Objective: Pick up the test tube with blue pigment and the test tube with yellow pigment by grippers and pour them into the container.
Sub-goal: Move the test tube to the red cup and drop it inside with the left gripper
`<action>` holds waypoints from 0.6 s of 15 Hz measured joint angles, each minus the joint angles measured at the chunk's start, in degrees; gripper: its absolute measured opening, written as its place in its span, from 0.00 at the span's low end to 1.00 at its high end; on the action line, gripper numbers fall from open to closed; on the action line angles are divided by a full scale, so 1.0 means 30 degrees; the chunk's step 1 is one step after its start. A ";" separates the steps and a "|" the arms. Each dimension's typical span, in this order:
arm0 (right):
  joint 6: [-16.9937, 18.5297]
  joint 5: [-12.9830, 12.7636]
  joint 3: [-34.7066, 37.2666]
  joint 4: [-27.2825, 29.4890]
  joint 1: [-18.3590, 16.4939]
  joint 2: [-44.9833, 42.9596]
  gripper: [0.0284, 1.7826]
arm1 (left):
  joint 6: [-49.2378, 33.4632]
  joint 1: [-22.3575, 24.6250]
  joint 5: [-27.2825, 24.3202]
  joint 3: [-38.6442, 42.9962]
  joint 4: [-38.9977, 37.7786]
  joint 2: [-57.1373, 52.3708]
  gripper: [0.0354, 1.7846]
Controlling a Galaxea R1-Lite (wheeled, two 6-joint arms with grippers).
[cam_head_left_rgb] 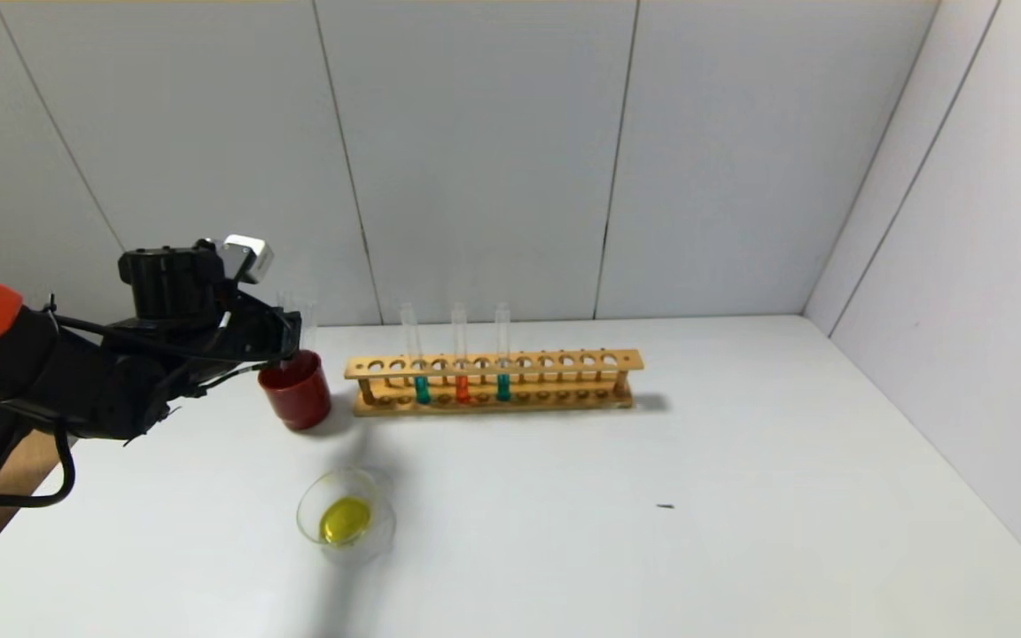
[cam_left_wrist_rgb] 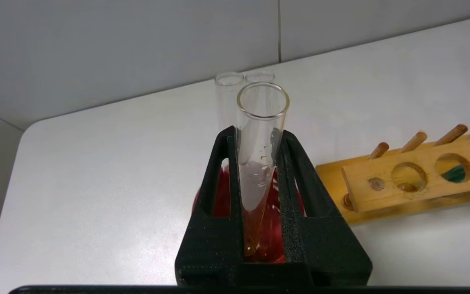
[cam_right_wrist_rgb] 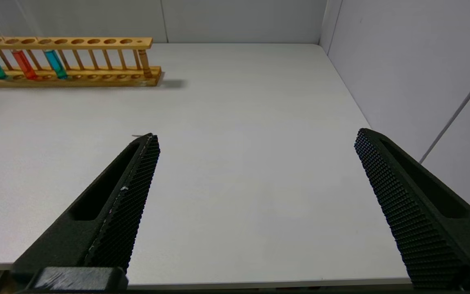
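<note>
My left gripper [cam_head_left_rgb: 284, 344] is shut on a clear test tube [cam_left_wrist_rgb: 261, 122] with no coloured liquid showing in it. It holds the tube upright with its lower end inside the dark red cup [cam_head_left_rgb: 296, 399], and the gripper [cam_left_wrist_rgb: 255, 136] grips it mid-length. Two test tubes with blue pigment [cam_head_left_rgb: 422, 388] [cam_head_left_rgb: 502, 386] stand in the wooden rack [cam_head_left_rgb: 564, 361]. The container [cam_head_left_rgb: 308, 523] sits near the table's front and holds yellow liquid [cam_head_left_rgb: 345, 519]. No tube with yellow liquid shows. My right gripper [cam_right_wrist_rgb: 256, 134] is open and empty over bare table, out of the head view.
An orange-liquid tube [cam_head_left_rgb: 462, 388] stands between the two blue ones. Two more empty tubes [cam_left_wrist_rgb: 227, 94] stand in the red cup [cam_left_wrist_rgb: 222, 196], behind the held one. The rack's end [cam_left_wrist_rgb: 414, 179] lies close beside the cup. Walls bound the back and right.
</note>
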 joint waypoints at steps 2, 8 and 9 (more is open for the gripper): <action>0.0000 0.0000 0.0000 0.0000 0.0000 0.0000 0.98 | 0.0020 0.0000 -0.0045 0.0069 0.0016 0.0146 0.15; 0.0000 -0.0008 0.0000 -0.0008 0.0000 0.0000 0.98 | 0.0049 0.0000 -0.0110 0.0106 0.0000 0.0488 0.15; 0.0000 -0.0008 0.0000 -0.0008 0.0000 0.0000 0.98 | 0.0041 0.0000 -0.0110 0.0061 -0.0008 0.0561 0.16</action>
